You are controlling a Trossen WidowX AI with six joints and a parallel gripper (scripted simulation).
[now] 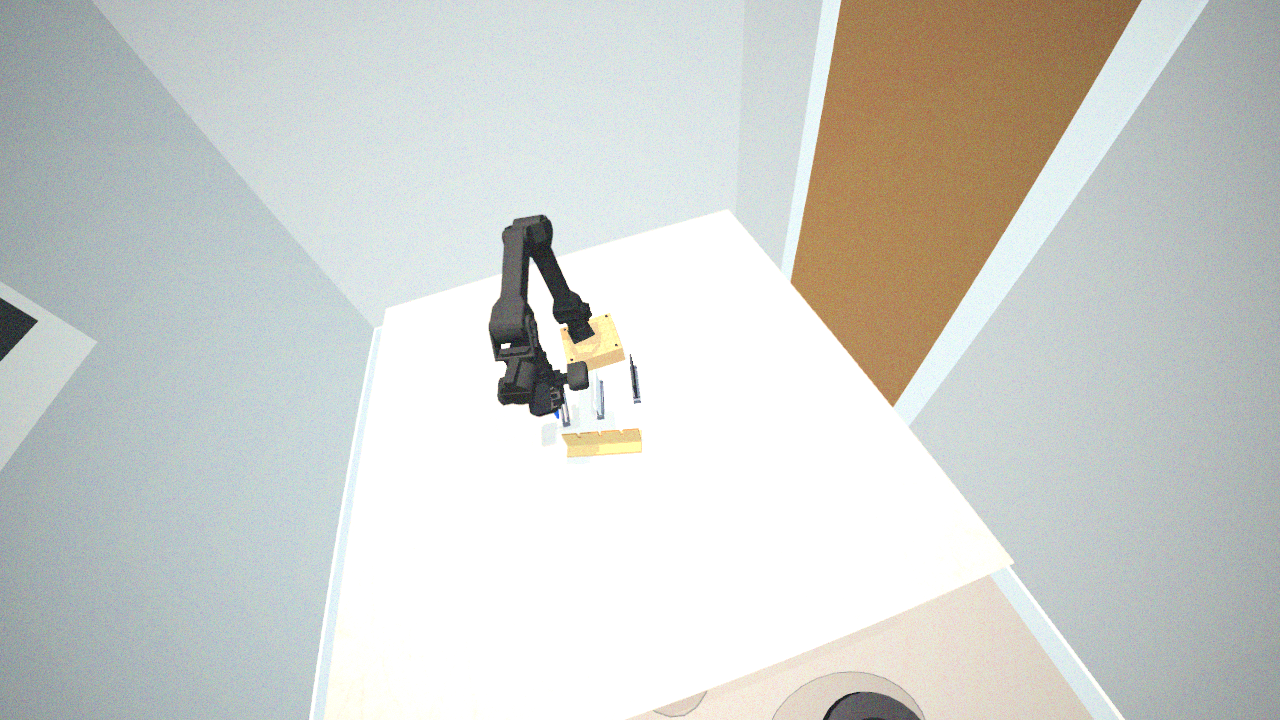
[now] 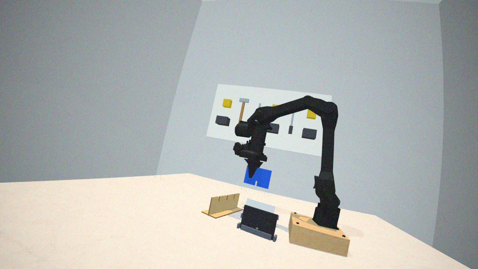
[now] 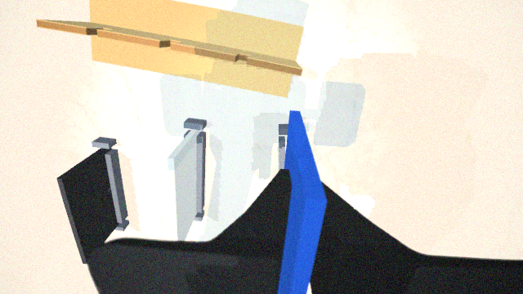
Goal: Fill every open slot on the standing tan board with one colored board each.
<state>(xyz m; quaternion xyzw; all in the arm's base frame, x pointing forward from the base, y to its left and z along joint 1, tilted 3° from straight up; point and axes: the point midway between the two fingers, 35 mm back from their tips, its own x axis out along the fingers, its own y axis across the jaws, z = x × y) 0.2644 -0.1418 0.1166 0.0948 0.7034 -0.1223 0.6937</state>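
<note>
above holders, tool (image 2: 251,176) (image 3: 292,179) clamped on blue board (image 2: 264,178) (image 3: 304,196); 3 slots in tan board (image 2: 224,203) (image 3: 184,46) (image 1: 602,441) unfilled.

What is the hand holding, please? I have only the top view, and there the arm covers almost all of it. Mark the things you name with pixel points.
Observer: A blue board (image 1: 556,414) (image 2: 263,178) (image 3: 304,163); the exterior and wrist views show it well.
Operator: Thank you. To which side does its notch look?
Observer: Down; the exterior view shows the notch opening in its lower edge.
Operator: And does this board stand on the table (image 1: 716,519) (image 2: 100,227) (image 3: 429,163), or is it lifted?
Observer: Lifted; in the exterior view, its lower edge is up in the air.
</note>
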